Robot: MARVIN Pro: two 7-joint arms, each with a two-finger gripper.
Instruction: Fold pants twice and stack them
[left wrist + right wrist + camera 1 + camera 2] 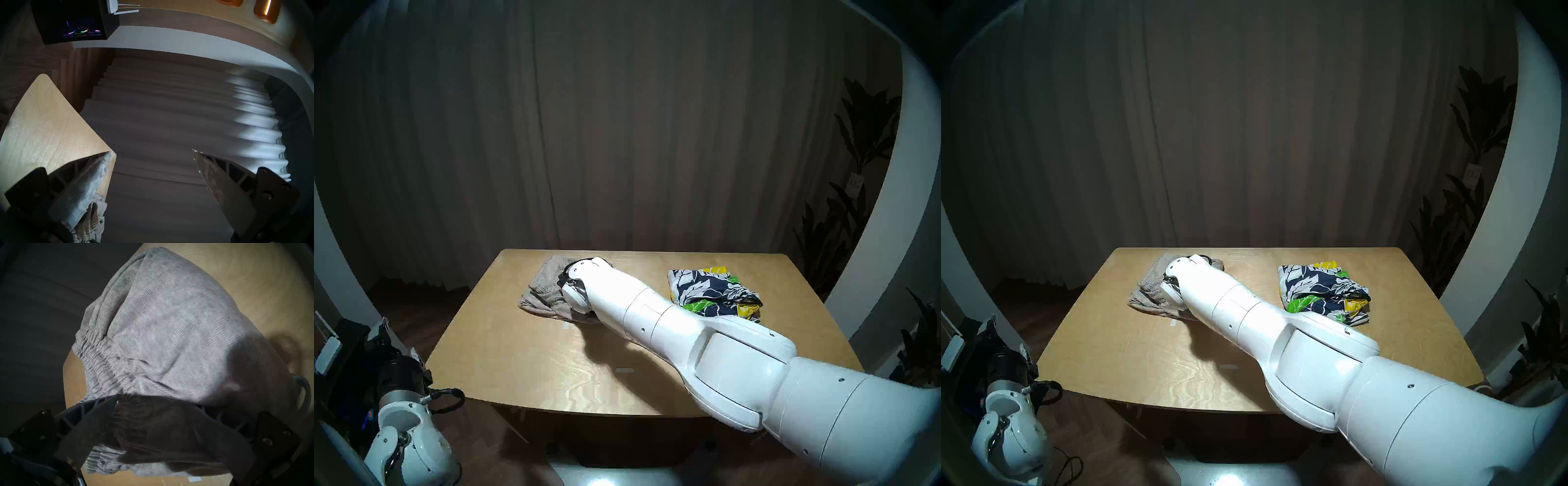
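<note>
The light grey-beige pants (541, 292) lie bunched at the far left of the wooden table (517, 356). Their gathered elastic waist shows in the right wrist view (95, 351). My right arm reaches across the table to them. My right gripper (117, 400) is shut on a fold of the grey pants at their near edge. From the head its fingers are hidden behind the wrist. The floral shorts (711, 292) lie crumpled at the far right of the table, apart from the grey pants. My left gripper (151, 151) is open and empty, off the table's left corner.
A dark curtain hangs behind the table. Potted plants (843, 237) stand at the right. A black box with coloured lights (73, 22) sits on the floor at the left. Small tape marks (624, 370) lie on the tabletop. My right arm spans the table's middle.
</note>
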